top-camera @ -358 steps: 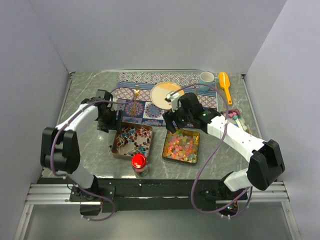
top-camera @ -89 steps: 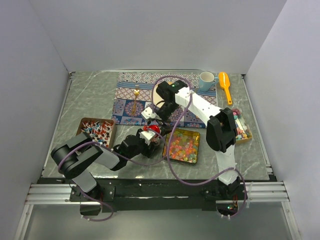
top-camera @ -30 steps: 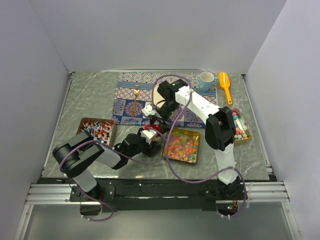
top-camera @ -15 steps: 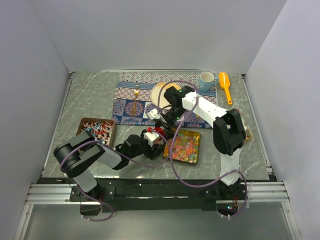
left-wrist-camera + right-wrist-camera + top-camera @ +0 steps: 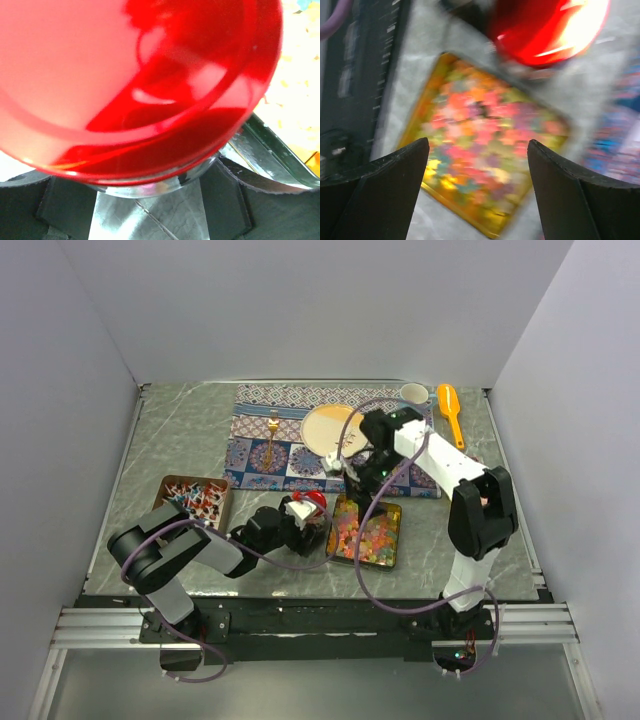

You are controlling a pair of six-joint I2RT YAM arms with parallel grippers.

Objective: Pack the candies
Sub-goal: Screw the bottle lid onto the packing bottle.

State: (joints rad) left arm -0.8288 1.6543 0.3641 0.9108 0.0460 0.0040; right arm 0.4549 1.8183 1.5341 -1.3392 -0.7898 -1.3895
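Two claws are mine, and both work over the grey marble table (image 5: 180,440). The gold tin (image 5: 397,535) lies toward the table's near edge. Just beside the tin, on its left, is the jar with red lid (image 5: 150,75). My left claw (image 5: 145,180) is clenched on its glass body, one finger on each side. The candies (image 5: 480,115), pink, orange, yellow and green, fill the tin. My right claw (image 5: 477,147) hangs released above them, fingers wide apart, though this view is blurred.

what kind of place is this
Probably a robot lab test cell: plain white walls around a table, a left arm and right arm bolted at its near edge, candies set out in a tray.
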